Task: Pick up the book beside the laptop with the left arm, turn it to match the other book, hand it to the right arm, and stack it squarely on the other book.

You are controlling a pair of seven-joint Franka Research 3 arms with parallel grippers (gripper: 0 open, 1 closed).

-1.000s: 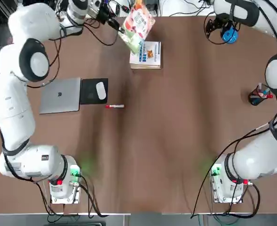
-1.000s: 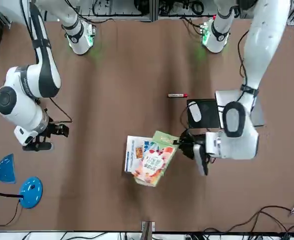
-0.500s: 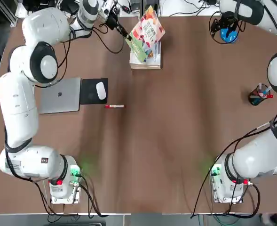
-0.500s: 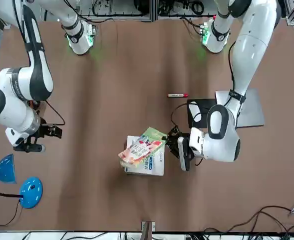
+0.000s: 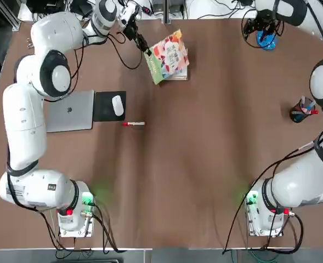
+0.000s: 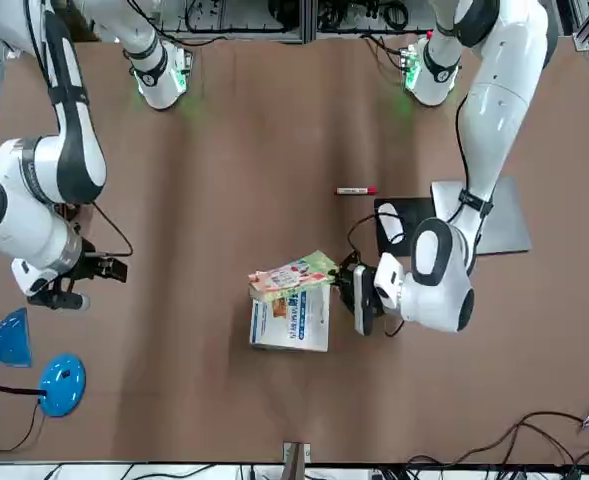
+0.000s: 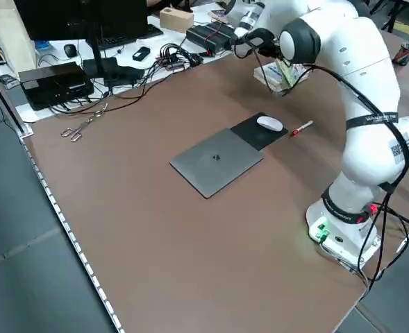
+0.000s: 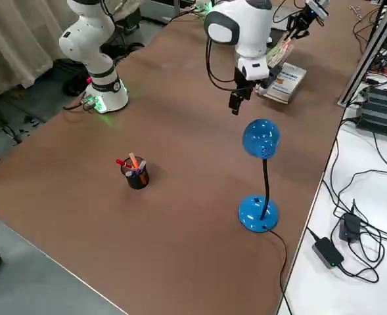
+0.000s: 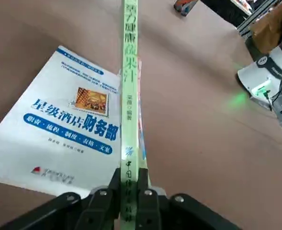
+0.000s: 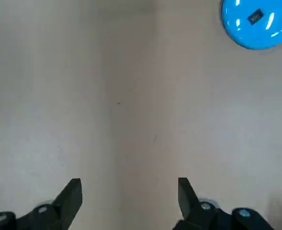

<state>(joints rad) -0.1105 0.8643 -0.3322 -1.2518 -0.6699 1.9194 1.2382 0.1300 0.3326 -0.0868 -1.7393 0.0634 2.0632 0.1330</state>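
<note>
left gripper (image 9: 129,191) at the far side of the bench (image 5: 194,164), fingers (image 9: 104,199) pinching the book (image 5: 168,55) by its green spine. book is off the bench, held above the other book (image 6: 292,322), tilted, cover mostly up in the top view; it hides most of the other book from above. in the left wrist view the book is edge-on, with the other book's white cover flat on the bench below and to one side of it. whether the two books touch can't be told.

right gripper (image 10: 128,196) at the far right of the bench near the blue lamp (image 8: 261,172), well apart from both books, fingers spread, nothing between them, bare bench under it.

laptop (image 5: 70,111) closed, flat on the robot's left side of the bench, mouse pad (image 5: 103,106) just beside it with a white mouse (image 5: 117,105) on it. red-capped pen (image 5: 134,124) lies near the pad. pen cup (image 5: 300,111) at the right side.
</note>
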